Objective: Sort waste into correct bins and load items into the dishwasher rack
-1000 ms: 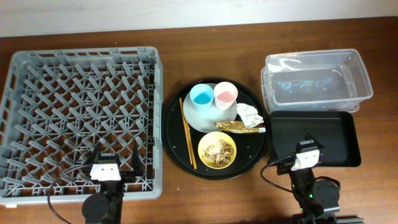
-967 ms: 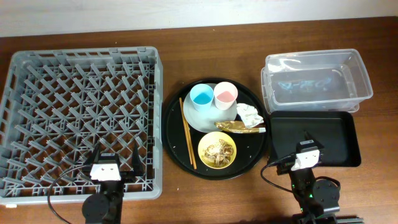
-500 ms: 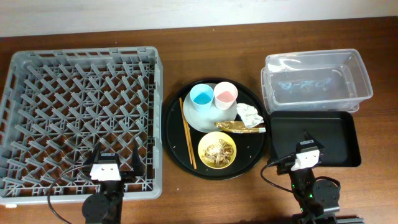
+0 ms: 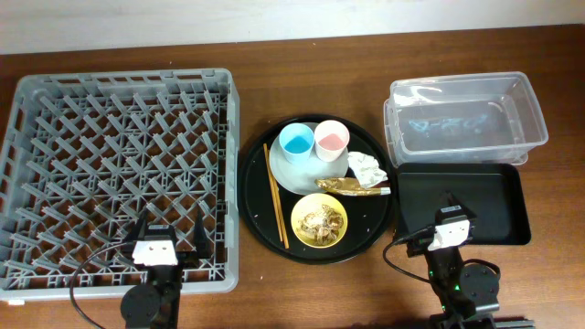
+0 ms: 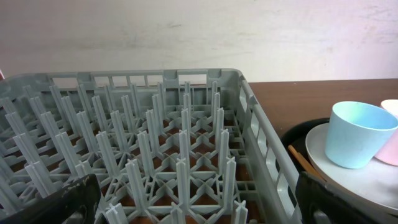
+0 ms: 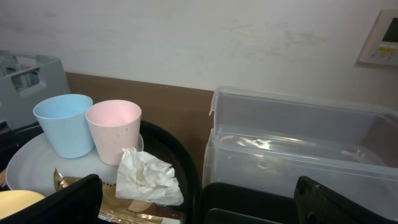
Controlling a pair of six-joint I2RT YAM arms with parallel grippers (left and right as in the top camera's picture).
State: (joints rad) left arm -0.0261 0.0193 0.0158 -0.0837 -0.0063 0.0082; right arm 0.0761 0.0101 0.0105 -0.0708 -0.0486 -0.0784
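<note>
On the round black tray [image 4: 260,196] a pale plate [image 4: 306,179] bears a light-blue cup [image 4: 296,141] and a pink cup [image 4: 331,140]. Beside them lie a crumpled white napkin [image 4: 367,167], a gold-brown wrapper [image 4: 352,187], chopsticks [image 4: 276,195] and a yellow bowl [image 4: 320,220] with brown scraps [image 4: 320,222]. The grey rack [image 4: 119,169] is at left. The clear tub [image 4: 466,119] and the shallow black tray [image 4: 466,203] are at right. My left gripper [image 5: 199,205] is open over the rack's near edge. My right gripper [image 6: 199,205] is open, empty, above the black tray's near edge.
The right wrist view shows both cups [image 6: 63,123] [image 6: 114,129], the napkin [image 6: 148,177] and the tub [image 6: 298,143] ahead. The left wrist view shows the rack's pegs [image 5: 180,155] and the blue cup [image 5: 357,133] at right. A wall runs behind the table.
</note>
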